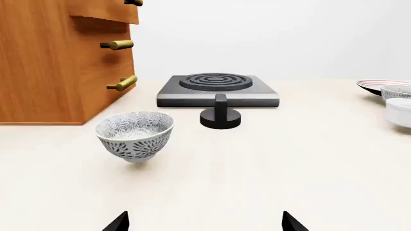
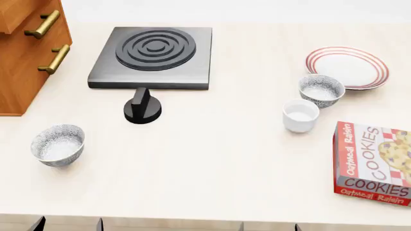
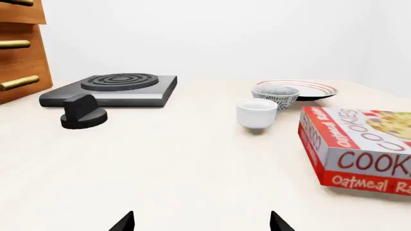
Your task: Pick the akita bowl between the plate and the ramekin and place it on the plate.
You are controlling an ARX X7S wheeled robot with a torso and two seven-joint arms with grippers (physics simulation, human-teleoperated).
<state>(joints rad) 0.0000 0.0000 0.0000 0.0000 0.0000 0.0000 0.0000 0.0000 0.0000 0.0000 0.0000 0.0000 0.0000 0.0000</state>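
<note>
The akita bowl (image 2: 321,89) (image 3: 275,95) (image 1: 395,91), grey-and-white speckled, stands upright at the right of the counter, between the red-ringed white plate (image 2: 347,67) (image 3: 314,88) (image 1: 372,85) behind it and the plain white ramekin (image 2: 301,115) (image 3: 257,112) (image 1: 399,112) in front of it. My right gripper (image 3: 201,222) (image 2: 268,227) is open and empty at the counter's near edge, well short of the ramekin. Open and empty too, my left gripper (image 1: 203,222) (image 2: 68,223) hovers near the front left edge.
A second speckled bowl (image 2: 58,144) (image 1: 135,134) stands at front left. A black hotplate (image 2: 153,55) with a loose black knob (image 2: 142,108) sits mid-back. A wooden drawer cabinet (image 2: 26,53) is at the left. A red cookie box (image 2: 372,162) (image 3: 359,149) lies at front right.
</note>
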